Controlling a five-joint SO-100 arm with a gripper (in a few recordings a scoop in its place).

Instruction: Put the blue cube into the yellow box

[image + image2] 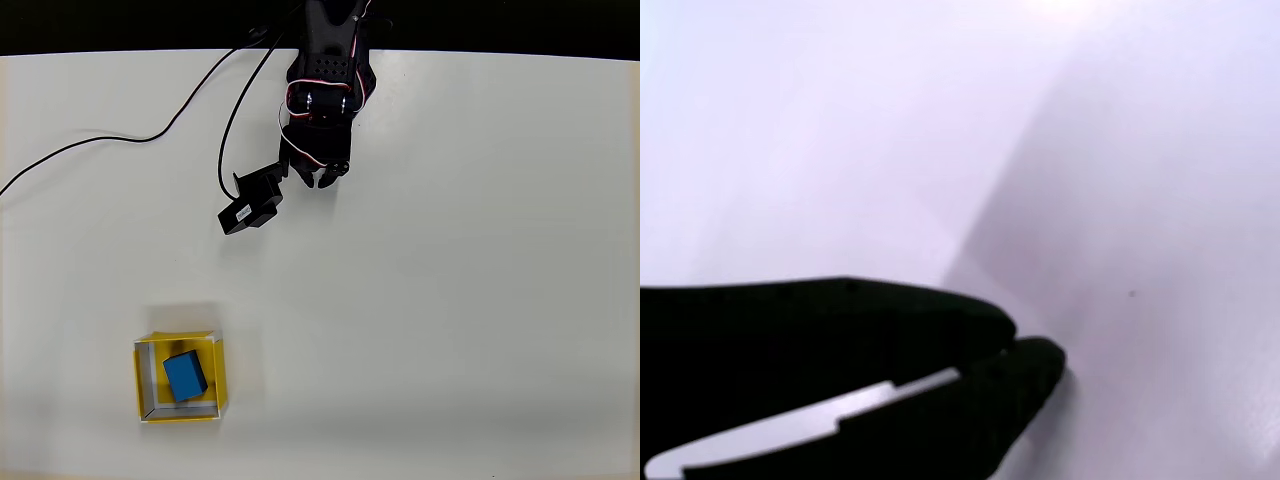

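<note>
Cube, blue (185,377), inside yellow box (143,380); no legible writing.

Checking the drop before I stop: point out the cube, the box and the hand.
cube (185,377): overhead view, top face.
box (214,372): overhead view, right wall.
hand (322,180): overhead view, between the fingertips.

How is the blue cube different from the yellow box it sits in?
The blue cube is solid blue; the yellow box is a hollow, open-topped yellow tray. The cube is smaller, about half the box's width. The cube lies inside; the box rests on the table. Both look square from overhead.
</note>
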